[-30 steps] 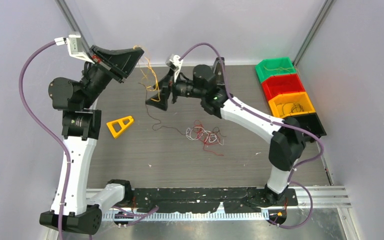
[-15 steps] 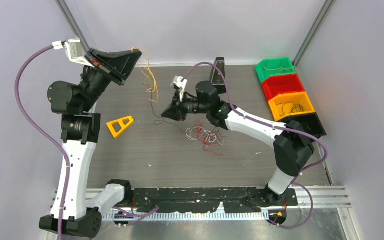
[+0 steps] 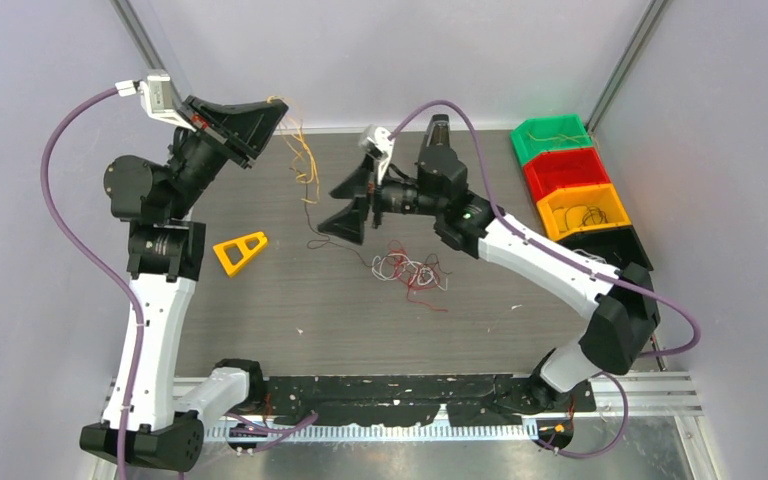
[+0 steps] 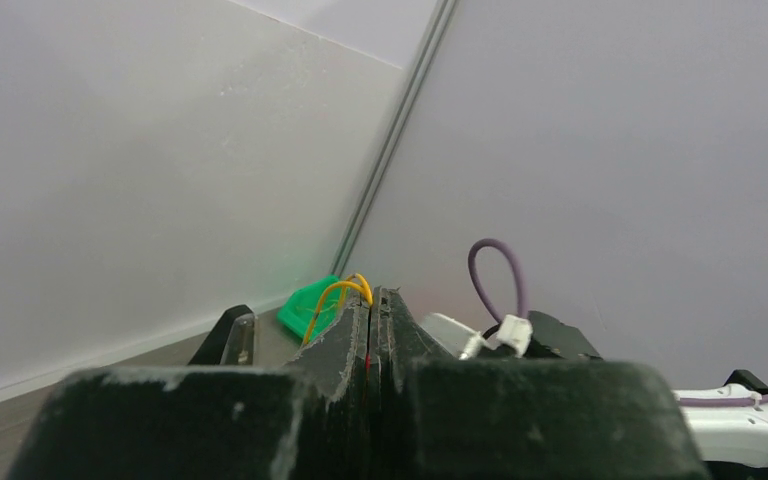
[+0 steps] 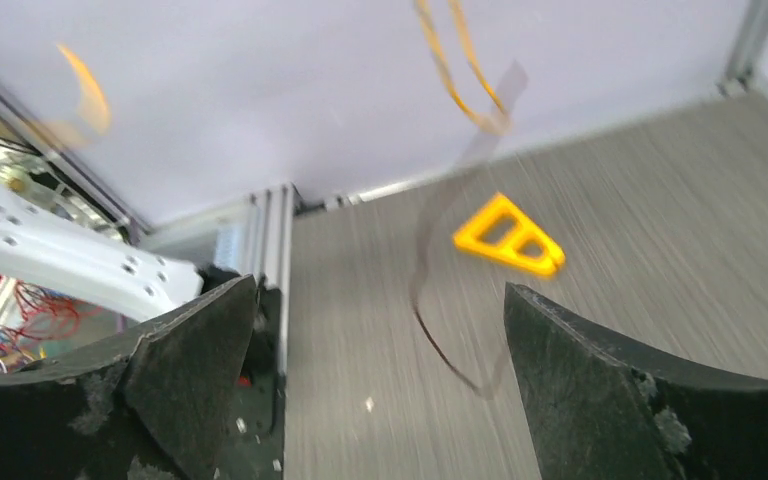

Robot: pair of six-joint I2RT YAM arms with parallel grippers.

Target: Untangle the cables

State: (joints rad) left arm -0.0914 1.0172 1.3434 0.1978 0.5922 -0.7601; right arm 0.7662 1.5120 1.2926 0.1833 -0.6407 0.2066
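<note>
My left gripper (image 3: 278,108) is raised at the back left, shut on yellow and orange cables (image 3: 302,160) that dangle from its tip. In the left wrist view the gripper (image 4: 372,300) has its jaws pressed together, with a yellow loop (image 4: 332,295) sticking out. A dark brown strand (image 3: 312,235) runs down from the hanging strands to the red and white tangle (image 3: 410,270) on the table. My right gripper (image 3: 347,205) stands open beside the hanging strands. In its wrist view the brown strand (image 5: 430,330) hangs between the spread jaws of that gripper (image 5: 380,290), touching neither.
A yellow triangular piece (image 3: 240,250) lies on the table left of the hanging strands, also in the right wrist view (image 5: 508,238). Green (image 3: 552,135), red (image 3: 567,168), yellow (image 3: 582,208) and black (image 3: 620,248) bins line the right edge.
The right gripper was already open half a second ago and still stands wide open, a little farther back. The left gripper has held the strands aloft, hardly moving.
</note>
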